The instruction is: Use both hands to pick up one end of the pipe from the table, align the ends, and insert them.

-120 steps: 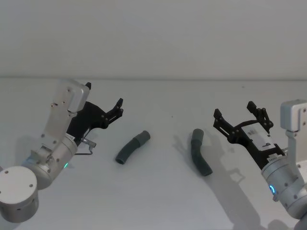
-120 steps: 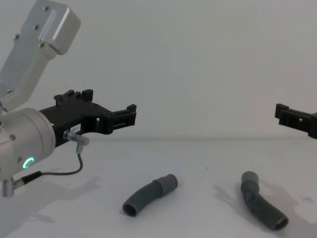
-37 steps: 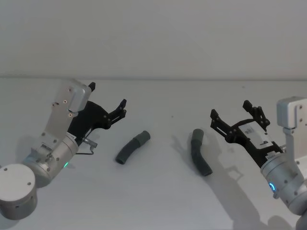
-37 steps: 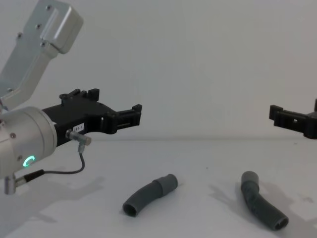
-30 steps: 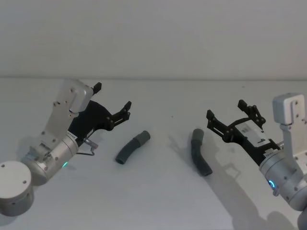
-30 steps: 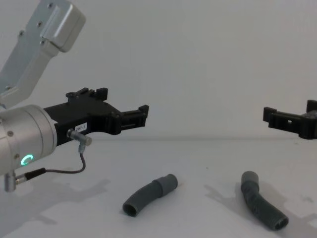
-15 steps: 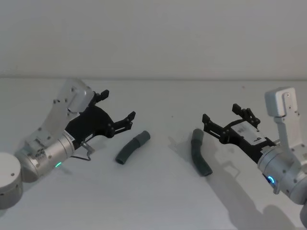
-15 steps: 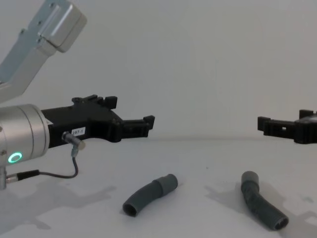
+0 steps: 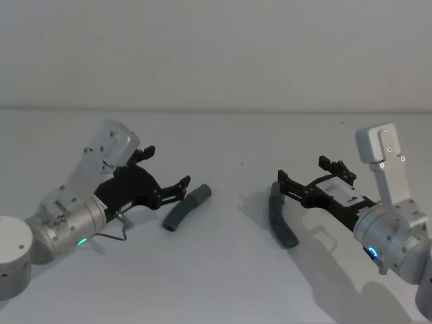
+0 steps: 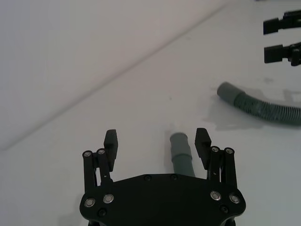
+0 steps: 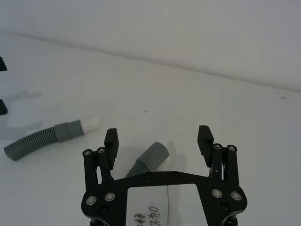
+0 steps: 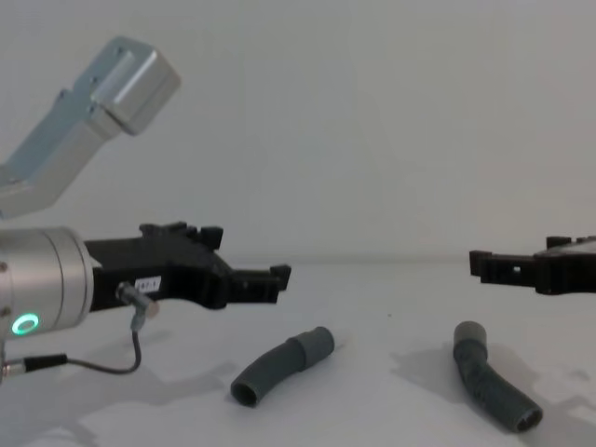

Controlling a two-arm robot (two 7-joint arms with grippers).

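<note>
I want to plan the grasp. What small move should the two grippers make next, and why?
Probably lower both grippers onto the hose pieces. The left gripper and right gripper are open and hover above the left hose piece and right hose piece, which lie untouched on the table.

You had little to read. On the right gripper (image 11: 158, 136), a white label (image 11: 162, 200) sat on the black palm plate. In the right wrist view it carried a thin vertical line and some dark handwritten marks near its lower edge. These looked like digits turned sideways, but you could not tell which. In the head view the same label showed only faint marks, too small to read. On the left gripper (image 9: 165, 167), the chest view showed a small white sticker (image 12: 149, 282) on the black side plate. It was printed with a short dark code that seemed to end in "-1", and its leading digits stayed unclear.
</note>
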